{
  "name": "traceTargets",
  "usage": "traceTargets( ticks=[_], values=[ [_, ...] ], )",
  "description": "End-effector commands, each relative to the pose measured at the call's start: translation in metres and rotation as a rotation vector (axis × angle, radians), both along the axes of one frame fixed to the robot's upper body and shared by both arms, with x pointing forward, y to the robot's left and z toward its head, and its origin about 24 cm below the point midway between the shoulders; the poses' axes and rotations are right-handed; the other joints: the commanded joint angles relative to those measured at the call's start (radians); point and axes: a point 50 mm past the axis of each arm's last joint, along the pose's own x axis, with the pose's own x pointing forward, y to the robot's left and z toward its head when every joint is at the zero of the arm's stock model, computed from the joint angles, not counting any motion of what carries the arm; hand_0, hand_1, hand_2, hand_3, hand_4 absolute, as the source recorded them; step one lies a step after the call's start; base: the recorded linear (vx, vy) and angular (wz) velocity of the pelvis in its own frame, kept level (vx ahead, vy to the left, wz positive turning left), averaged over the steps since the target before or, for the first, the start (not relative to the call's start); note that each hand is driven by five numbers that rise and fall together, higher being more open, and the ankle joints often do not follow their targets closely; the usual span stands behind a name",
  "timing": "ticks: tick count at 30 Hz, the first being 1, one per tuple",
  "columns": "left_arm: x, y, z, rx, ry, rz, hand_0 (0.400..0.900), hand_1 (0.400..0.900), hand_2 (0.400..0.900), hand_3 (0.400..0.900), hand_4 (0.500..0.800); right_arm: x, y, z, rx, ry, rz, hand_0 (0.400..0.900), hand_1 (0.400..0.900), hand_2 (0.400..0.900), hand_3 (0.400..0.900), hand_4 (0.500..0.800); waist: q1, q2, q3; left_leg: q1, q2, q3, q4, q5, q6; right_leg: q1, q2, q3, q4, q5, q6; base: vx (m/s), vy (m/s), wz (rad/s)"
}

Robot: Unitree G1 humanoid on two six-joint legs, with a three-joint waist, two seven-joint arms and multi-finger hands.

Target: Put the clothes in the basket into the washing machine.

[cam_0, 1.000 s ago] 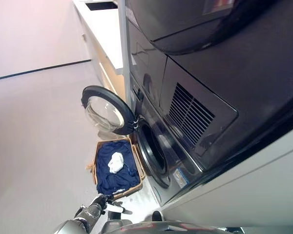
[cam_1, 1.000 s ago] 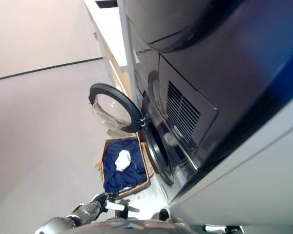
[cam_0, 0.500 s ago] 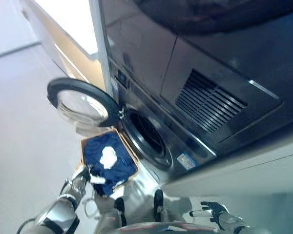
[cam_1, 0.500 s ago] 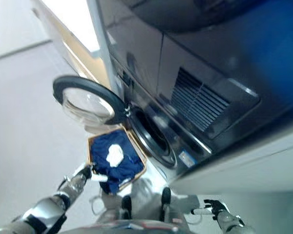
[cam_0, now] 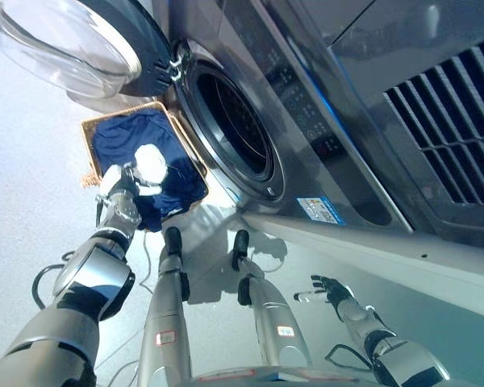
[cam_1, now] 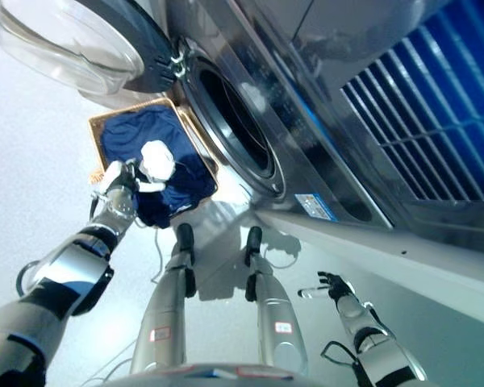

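The wicker laundry basket (cam_0: 89, 129) stands on the pale floor (cam_0: 24, 218), just beside the front of the dark front-loading washing machine (cam_0: 323, 121). The basket sits below and to the left of the drum opening (cam_0: 235, 125). The round glass door (cam_0: 64, 44) of the machine is swung fully open and hangs above the basket.

Inside the basket lies a dark blue garment (cam_0: 157, 157) that fills most of the interior. A smaller white garment (cam_0: 152, 161) rests on top of the blue one, near the basket's middle.

The left hand (cam_0: 119, 184) is at the basket's left rim, beside the white garment. Its white-tipped fingers reach toward the clothes; whether they grip any fabric cannot be determined from either view.

The right hand (cam_1: 332, 285) is well apart from the basket, low on the right, in front of the pale base panel below the machine. Its fingers are spread and relaxed, holding nothing.

No clothing is visible in the drum opening.
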Motion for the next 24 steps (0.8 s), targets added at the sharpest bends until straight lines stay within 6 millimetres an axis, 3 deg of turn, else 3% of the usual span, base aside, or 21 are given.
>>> traceTargets(
  ticks=[1,3,4,14,24],
  values=[
    [0.001,0.027,0.032,0.092,-0.106,0.110,0.900,0.900,0.900,0.900,0.800,-0.029,-0.033,-0.004,-0.091,0.053,-0.064,0.900,0.900,0.900,0.900,0.800,-0.004,0.017,-0.028,-0.077,0.020,-0.059,0.065,-0.047,-0.054,-0.034,-0.045,0.023,-0.003,0.080,0.012,0.00,0.000,0.00],
    [0.002,0.030,0.039,0.094,-0.130,0.129,0.900,0.900,0.900,0.900,0.800,-0.029,-0.033,-0.004,-0.090,0.045,-0.062,0.900,0.900,0.900,0.900,0.800,-0.011,0.020,-0.040,-0.115,0.021,-0.064,0.087,-0.054,-0.054,-0.068,-0.046,0.022,0.012,0.071,0.009,0.04,-0.011,-0.03],
    [0.003,0.030,0.041,0.091,-0.139,0.130,0.900,0.900,0.900,0.900,0.800,-0.030,-0.033,-0.004,-0.091,0.045,-0.062,0.900,0.900,0.900,0.900,0.800,-0.007,0.027,-0.045,-0.118,0.028,-0.073,0.103,-0.091,-0.060,-0.074,-0.036,0.026,0.026,0.046,0.013,0.09,-0.012,-0.05],
    [0.014,0.029,0.082,0.102,-0.276,0.173,0.900,0.900,0.900,0.900,0.800,-0.025,-0.037,0.001,-0.091,-0.014,-0.090,0.900,0.900,0.900,0.900,0.800,-0.031,0.053,-0.065,-0.275,0.024,-0.083,0.196,-0.127,-0.054,-0.253,-0.042,0.037,0.127,0.008,0.001,0.01,-0.003,-0.03],
    [0.028,0.003,0.104,0.062,-0.360,0.110,0.900,0.900,0.900,0.900,0.800,-0.012,-0.041,0.013,-0.092,-0.118,-0.110,0.900,0.900,0.900,0.900,0.800,-0.047,0.085,-0.073,-0.437,0.017,-0.078,0.344,-0.185,-0.045,-0.437,-0.044,0.058,0.293,-0.058,-0.018,0.00,0.008,-0.03]
  ],
)
